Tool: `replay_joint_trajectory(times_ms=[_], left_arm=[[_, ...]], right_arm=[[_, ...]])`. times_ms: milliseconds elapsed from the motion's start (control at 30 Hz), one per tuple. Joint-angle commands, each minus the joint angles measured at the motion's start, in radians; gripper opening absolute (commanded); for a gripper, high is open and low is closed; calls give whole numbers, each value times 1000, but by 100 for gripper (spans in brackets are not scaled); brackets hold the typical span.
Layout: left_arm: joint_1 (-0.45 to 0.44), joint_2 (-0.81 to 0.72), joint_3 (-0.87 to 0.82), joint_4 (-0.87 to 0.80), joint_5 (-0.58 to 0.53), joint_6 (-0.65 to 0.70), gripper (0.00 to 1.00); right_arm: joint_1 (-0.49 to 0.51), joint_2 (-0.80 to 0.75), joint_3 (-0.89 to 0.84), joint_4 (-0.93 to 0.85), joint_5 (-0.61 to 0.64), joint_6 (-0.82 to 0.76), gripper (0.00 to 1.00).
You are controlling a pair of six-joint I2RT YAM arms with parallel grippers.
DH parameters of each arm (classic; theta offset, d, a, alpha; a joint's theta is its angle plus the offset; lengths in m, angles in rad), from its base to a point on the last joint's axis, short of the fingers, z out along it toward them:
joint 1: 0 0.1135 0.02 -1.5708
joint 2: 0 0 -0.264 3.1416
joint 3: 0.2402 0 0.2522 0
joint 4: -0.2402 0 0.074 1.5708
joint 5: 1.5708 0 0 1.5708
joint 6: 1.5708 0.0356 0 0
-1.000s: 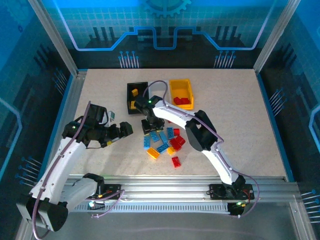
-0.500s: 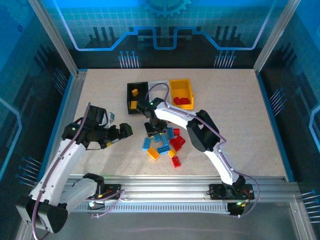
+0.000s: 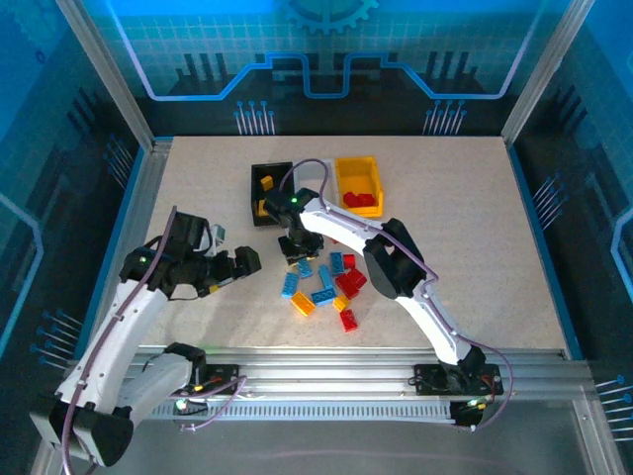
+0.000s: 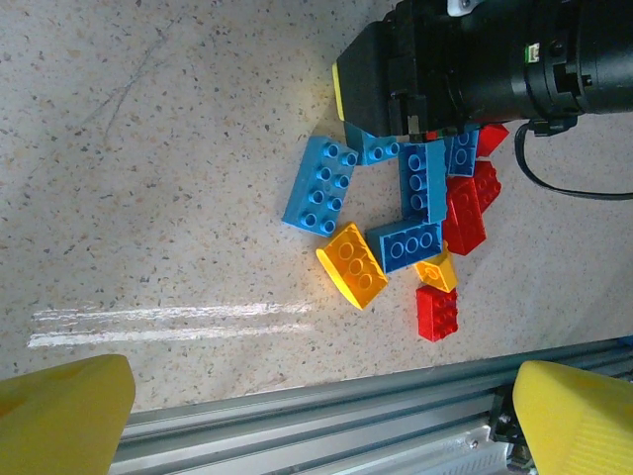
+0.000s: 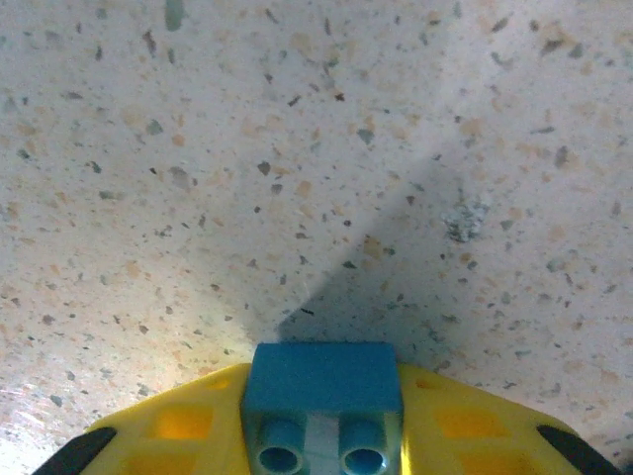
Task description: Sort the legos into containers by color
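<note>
My right gripper (image 5: 322, 435) is shut on a small blue brick (image 5: 322, 391), held just above the bare tabletop. In the top view the right gripper (image 3: 294, 247) hangs over the back-left edge of the lego pile (image 3: 324, 287), in front of the black bin (image 3: 255, 198). The white bin (image 3: 318, 170) is partly hidden by the arm; the orange-yellow bin (image 3: 358, 170) holds red bricks (image 3: 361, 201). My left gripper (image 3: 247, 260) is open, left of the pile. Its yellow fingers (image 4: 59, 411) frame a blue brick (image 4: 318, 185), a yellow brick (image 4: 353, 264) and a red brick (image 4: 436, 312).
Two yellow bricks (image 3: 264, 184) lie in the black bin. The metal rail (image 3: 326, 361) runs along the table's near edge, close below the pile. Open tabletop (image 3: 465, 228) spreads to the right of the bins and the pile.
The right gripper shifted right at the pile's back edge and has come back slightly left and closed on the blue brick. The left gripper barely shifted.
</note>
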Motion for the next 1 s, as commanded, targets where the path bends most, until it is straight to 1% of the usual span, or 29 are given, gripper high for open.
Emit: replay_joint_trajectory(times_ms=[0, 233, 367, 567, 767, 833, 967], left_arm=[[1, 12, -12, -5, 4, 0, 99], [1, 49, 9, 13, 6, 5, 99], [1, 64, 8, 23, 14, 0, 99], [1, 80, -8, 41, 47, -2, 99], [-9, 130, -14, 42, 70, 14, 99], [-25, 156, -7, 28, 62, 31, 99], [-85, 219, 22, 1, 22, 70, 99]], right_arm=[[-16, -15, 16, -36, 23, -4, 32], [-53, -73, 71, -36, 19, -5, 32], [-96, -116, 128, -38, 18, -6, 33], [-175, -116, 241, -15, 10, -10, 32], [-232, -14, 381, 38, 4, -21, 33], [-247, 22, 417, 63, 2, -20, 33], [-269, 76, 461, 120, -22, -5, 34]])
